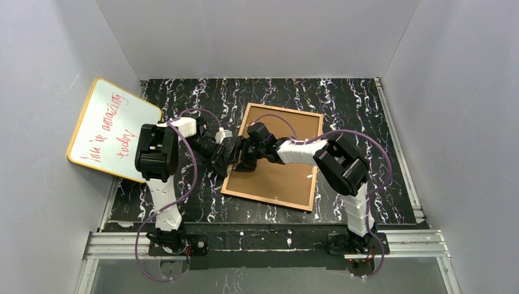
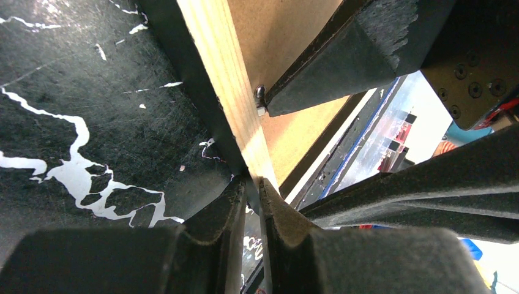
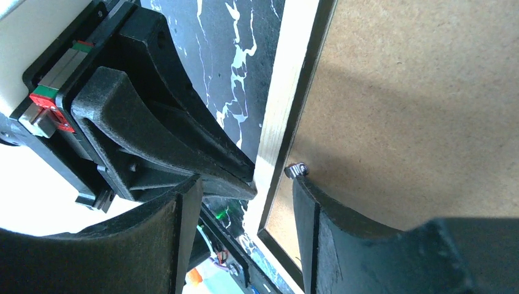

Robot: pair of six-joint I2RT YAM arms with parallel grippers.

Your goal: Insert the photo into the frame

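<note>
My left hand point(image 2: 251, 187) is clamped on the frame point(image 3: 276, 116), at its left edge. My right hand point(image 3: 248, 184) is open, straddling that edge, one finger beside a metal tab point(image 3: 298, 169). The frame lies back up, mid surface point(image 1: 367, 122).

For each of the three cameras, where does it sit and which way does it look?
Top external: above and behind the arms, looking down on the table; both arms show, meeting at the left edge of the frame.
Left wrist: low beside that edge, looking along it; the left fingers pinch the tan rim.
Right wrist: above the same edge, looking down; the right fingers stand open astride it.
Shared: both wrist views show the small metal tab and the other arm's fingers.
</note>
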